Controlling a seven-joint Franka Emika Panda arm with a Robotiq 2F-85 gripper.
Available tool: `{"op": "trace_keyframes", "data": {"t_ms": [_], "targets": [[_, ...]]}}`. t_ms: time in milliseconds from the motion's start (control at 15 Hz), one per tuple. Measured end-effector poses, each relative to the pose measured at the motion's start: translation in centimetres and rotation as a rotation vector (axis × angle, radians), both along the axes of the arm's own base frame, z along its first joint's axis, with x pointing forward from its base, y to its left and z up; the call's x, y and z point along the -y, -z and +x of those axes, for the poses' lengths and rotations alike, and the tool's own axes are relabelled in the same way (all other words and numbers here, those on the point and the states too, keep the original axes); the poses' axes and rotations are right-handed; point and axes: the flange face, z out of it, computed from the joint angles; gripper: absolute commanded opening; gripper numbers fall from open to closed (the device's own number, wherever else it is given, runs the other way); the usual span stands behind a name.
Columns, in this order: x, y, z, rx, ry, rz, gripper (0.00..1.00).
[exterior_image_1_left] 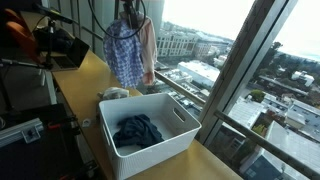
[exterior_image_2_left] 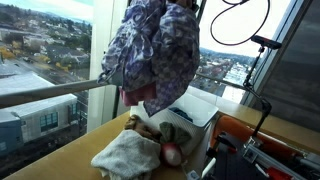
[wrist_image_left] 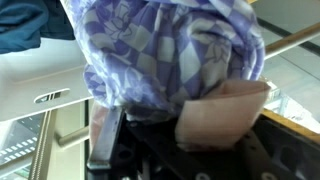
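My gripper (exterior_image_1_left: 130,12) hangs high above the wooden counter, shut on a bundle of cloth: a blue-and-white checked garment (exterior_image_1_left: 124,55) with a pink piece (exterior_image_1_left: 148,50) beside it. The bundle dangles beyond the far end of a white bin (exterior_image_1_left: 150,140). In an exterior view the same checked cloth (exterior_image_2_left: 150,50) fills the middle, hanging in front of the bin (exterior_image_2_left: 195,105). In the wrist view the checked cloth (wrist_image_left: 170,50) and the pink piece (wrist_image_left: 225,110) cover the fingers. A dark blue garment (exterior_image_1_left: 137,130) lies in the bin.
A beige towel (exterior_image_2_left: 128,153) and other crumpled clothes (exterior_image_2_left: 165,130) lie on the counter (exterior_image_1_left: 90,70) beside the bin. Large windows with a metal rail (exterior_image_2_left: 50,92) run along the counter's edge. Black camera gear (exterior_image_1_left: 55,45) stands at the counter's far end.
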Motion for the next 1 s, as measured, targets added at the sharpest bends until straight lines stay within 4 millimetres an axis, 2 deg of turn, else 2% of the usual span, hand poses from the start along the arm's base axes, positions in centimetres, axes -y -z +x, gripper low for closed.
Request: {"op": "trace_keyframes", "data": {"t_ms": [200, 333, 467, 533, 600, 733, 1000], "targets": [[6.5, -5.5, -0.2, 0.062, 0.097, 0.006, 0.00], [11.4, -8.5, -0.5, 0.086, 0.158, 0.001, 0.00], [16.4, -10.0, -0.7, 0.091, 0.211, -0.011, 0.00], [18.4, -9.7, -0.7, 0.084, 0.233, -0.018, 0.00], [19.9, -8.7, -0.7, 0.066, 0.251, -0.023, 0.00], [21.6, -4.9, -0.5, -0.001, 0.276, -0.027, 0.00], [21.6, 5.8, -0.4, -0.152, 0.279, -0.035, 0.00]]}}
